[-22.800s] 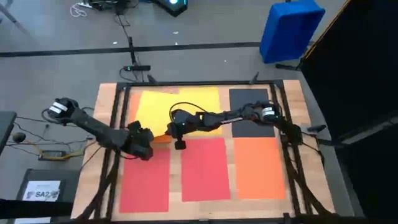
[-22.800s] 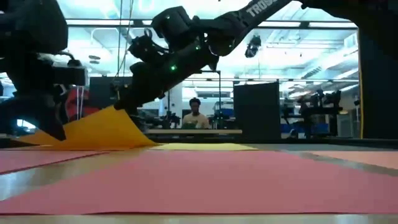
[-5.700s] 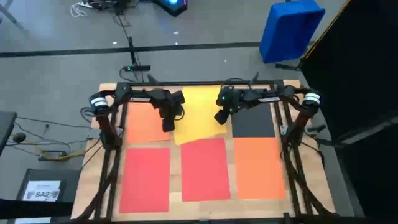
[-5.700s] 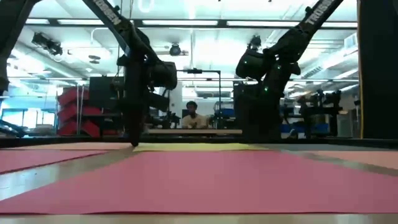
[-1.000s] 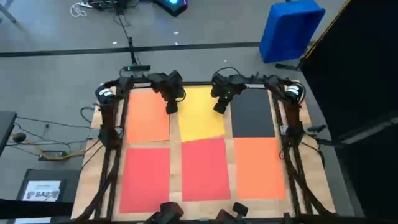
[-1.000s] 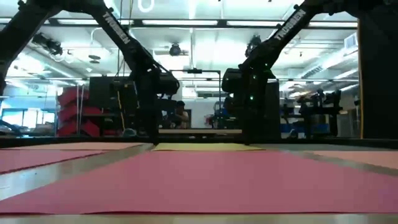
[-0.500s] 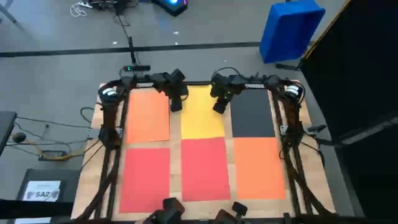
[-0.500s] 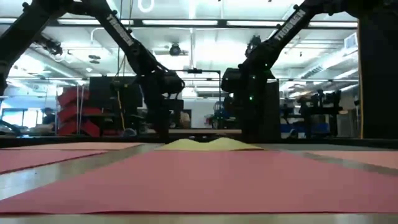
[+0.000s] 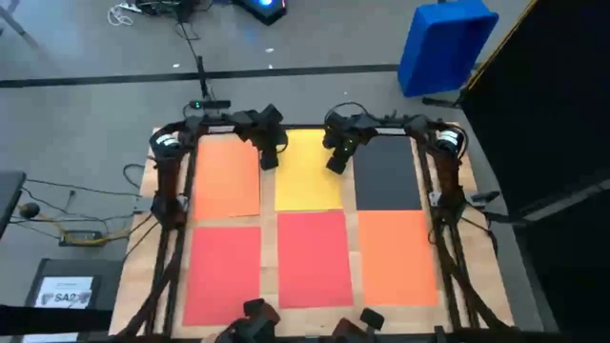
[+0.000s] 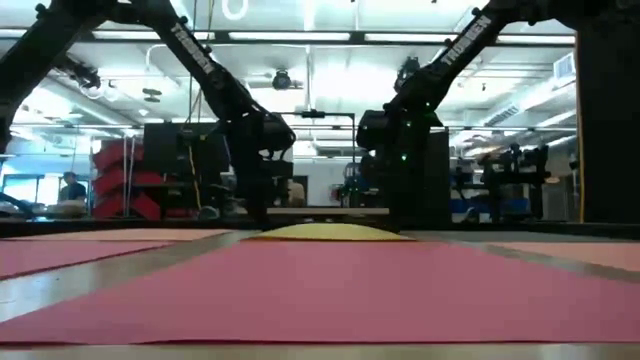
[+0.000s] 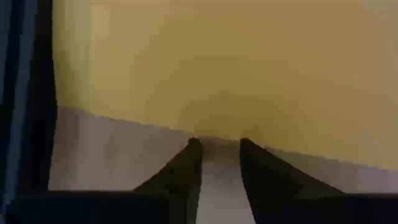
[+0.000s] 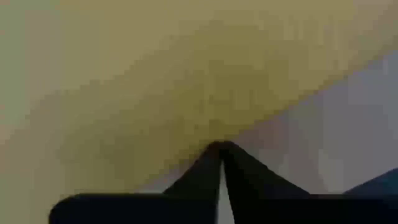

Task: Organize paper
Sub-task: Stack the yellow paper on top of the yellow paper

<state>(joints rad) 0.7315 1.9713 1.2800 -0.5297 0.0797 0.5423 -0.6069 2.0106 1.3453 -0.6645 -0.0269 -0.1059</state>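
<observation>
Table (image 9: 167,286): six sheets | left end effector (image 9: 268,160) parted at yellow sheet (image 9: 309,181) | right end effector (image 9: 335,164) clenched

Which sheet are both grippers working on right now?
The yellow sheet, back row middle: left gripper and right gripper sit on its two side edges. It bulges upward; the others lie flat.

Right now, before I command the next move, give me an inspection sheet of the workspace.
Surface: wooden table, bare strips between sheets.
Job's things: six sheets in a grid; yellow sheet top middle, bulging slightly at its far edge; black sheet beside it.
Clutter: nothing seen.
Grippers: left gripper slightly open at the yellow sheet's far left corner; right gripper shut at its far right corner.
Cables: loose cables on the floor.
Surroundings: blue bin beyond the table.
</observation>
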